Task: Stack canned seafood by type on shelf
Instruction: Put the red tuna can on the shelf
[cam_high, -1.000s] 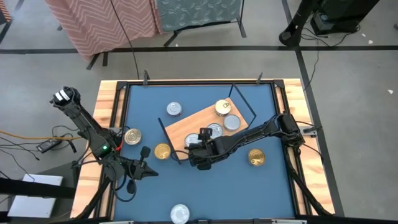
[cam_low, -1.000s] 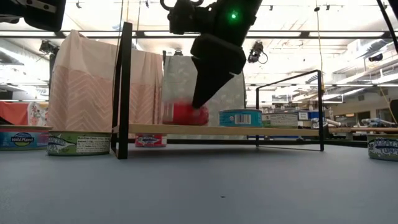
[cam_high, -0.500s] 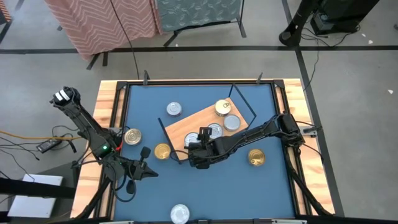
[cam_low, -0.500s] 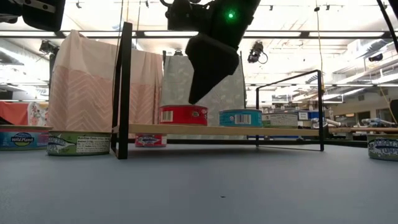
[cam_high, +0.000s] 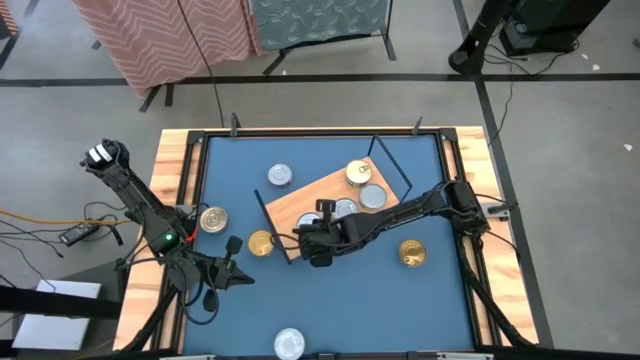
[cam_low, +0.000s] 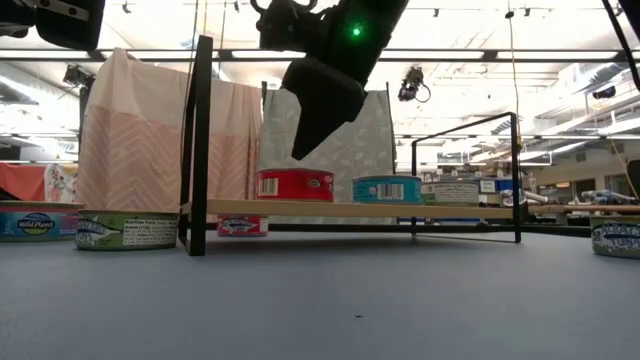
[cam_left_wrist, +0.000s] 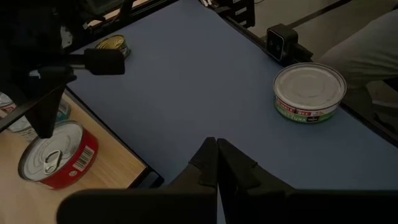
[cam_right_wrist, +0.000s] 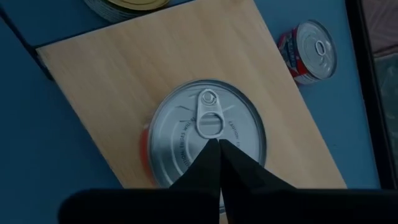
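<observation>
The shelf (cam_high: 296, 203) is a light-wood board with black wire ends, lying slantwise on the blue table. A red tin with a silver pull-tab lid (cam_right_wrist: 186, 130) rests by its base on the board (cam_low: 295, 184), beside a blue-labelled tin (cam_low: 386, 189); a gold tin (cam_high: 358, 173) and a silver tin (cam_high: 372, 197) stand farther along. My right gripper (cam_right_wrist: 219, 147) hangs shut just above the red tin's lid (cam_low: 300, 150), touching nothing. My left gripper (cam_high: 236, 275) waits shut at the near left (cam_left_wrist: 216, 149).
Loose tins lie on the table: a silver one (cam_high: 279, 177) at the far side, two gold ones (cam_high: 212, 219) (cam_high: 261, 243) left of the shelf, a gold one (cam_high: 411, 253) at the right, and a green-labelled silver one (cam_left_wrist: 310, 90) at the near edge (cam_high: 289, 343).
My right gripper has let go of the red tin, risen off it and drifted slightly toward the table's left, and its fingers have shut. The red tin stays upright on the shelf board.
</observation>
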